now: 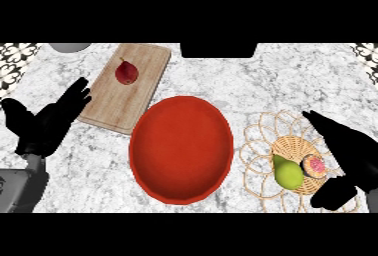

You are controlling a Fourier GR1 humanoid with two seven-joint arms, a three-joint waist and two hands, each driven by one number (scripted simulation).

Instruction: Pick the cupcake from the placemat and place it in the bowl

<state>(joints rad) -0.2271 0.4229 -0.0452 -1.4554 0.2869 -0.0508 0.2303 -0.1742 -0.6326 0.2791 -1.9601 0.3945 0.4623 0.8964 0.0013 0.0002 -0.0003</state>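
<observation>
bowl [181,150] is the big thing here, a wide red one sitting mid-counter, so i'll place everything off that. nothing in it as far as i can see, just red inside.

right of the bowl there's a woven placemat [260,150], pale loops round a denser wicker middle, its edge just beside the bowl's rim. on the wicker part sits the cupcake [316,166], dark wrapper with a pink top, and touching it on the bowl side is a green pear-looking fruit [289,174].

right hand [345,155] comes in on the far side of the placemat from the bowl, black fingers stretched out straight and pointing up and toward the bowl. it's not wrapped round anything. the cupcake sits right against the hand's inner edge, tucked between the hand and the green fruit. whether the palm actually touches the wrapper i honestly can't tell, it all goes black there. thumb end shows lower down, below the cupcake, at the placemat's edge.

left of the bowl, well apart from it, the left hand [46,125] rests open with fingers up, holding nothing.

up and left of the bowl is a wooden cutting board [140,95], tilted, its lower corner close to the bowl's rim. a small dark red fruit [126,73] lies on the board's far half. the counter [221,75] is white-grey marble.
</observation>
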